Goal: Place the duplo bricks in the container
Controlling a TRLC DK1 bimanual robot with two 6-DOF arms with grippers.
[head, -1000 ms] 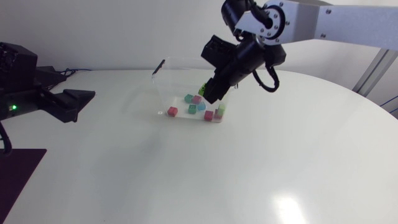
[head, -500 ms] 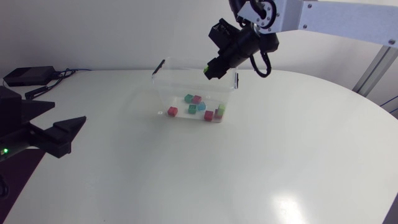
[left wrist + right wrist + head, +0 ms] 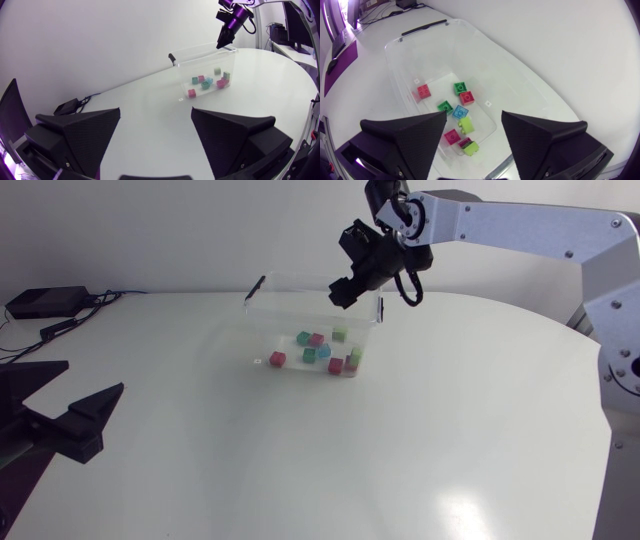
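A clear plastic container (image 3: 262, 286) stands at the back middle of the white table. Several duplo bricks lie in it: red (image 3: 277, 359), green (image 3: 303, 338), blue (image 3: 324, 351), and a lime brick (image 3: 340, 334) is still falling in. My right gripper (image 3: 347, 288) hangs above the right part of the container, open and holding nothing. In the right wrist view the gripper (image 3: 473, 131) looks down at a slant on the bricks, with the lime brick (image 3: 466, 124) below its fingers. My left gripper (image 3: 68, 404) is open at the table's near left, far from the container (image 3: 205, 70).
A black box with cables (image 3: 45, 302) sits at the table's far left edge. A small white tag (image 3: 257, 361) lies just to the left of the container. The wide white tabletop (image 3: 400, 450) stretches in front of and to the right of the container.
My right gripper rose out of the container to above its right part and opened; the lime brick it carried is now falling inside. My left arm drew back towards the near left.
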